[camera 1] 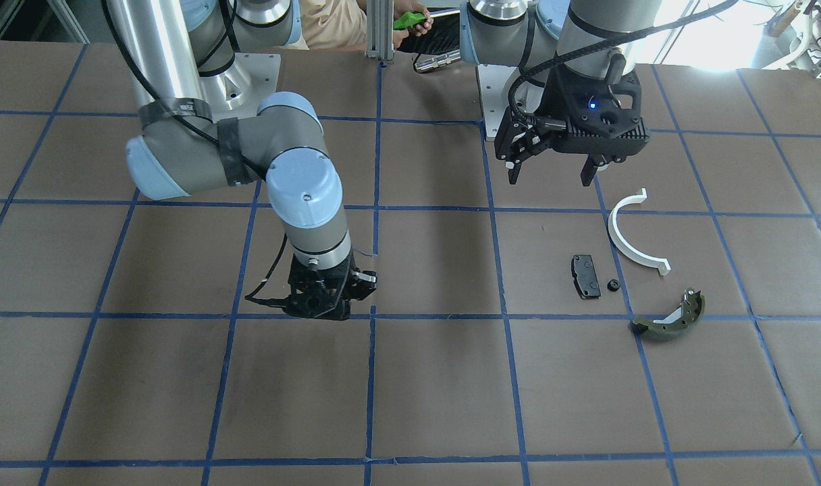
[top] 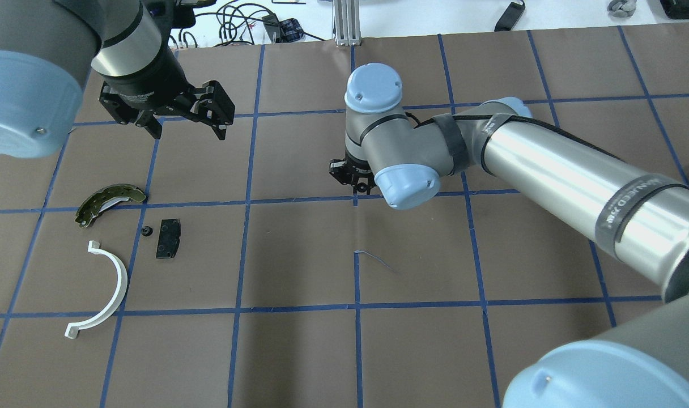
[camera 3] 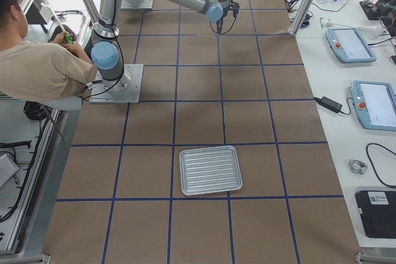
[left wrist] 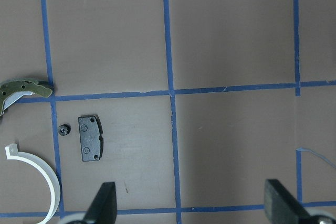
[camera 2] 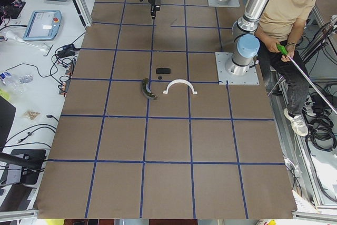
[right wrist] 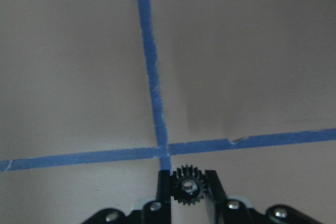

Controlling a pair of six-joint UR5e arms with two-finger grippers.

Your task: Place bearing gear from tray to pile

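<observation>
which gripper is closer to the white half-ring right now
Left. The left gripper hangs open high above the table, nearer to the white half-ring. The right gripper, shut on a small gear, is low over the table's middle, farther off, beyond the black pad.

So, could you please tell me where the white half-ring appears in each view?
Front-facing: white half-ring right of centre.
Overhead: white half-ring lower left.
Exterior left: white half-ring near centre.
Exterior right: not in it.
Left wrist: white half-ring bottom-left corner, cropped.
Right wrist: not in it.
Shared landmark: the black pad beside it.
</observation>
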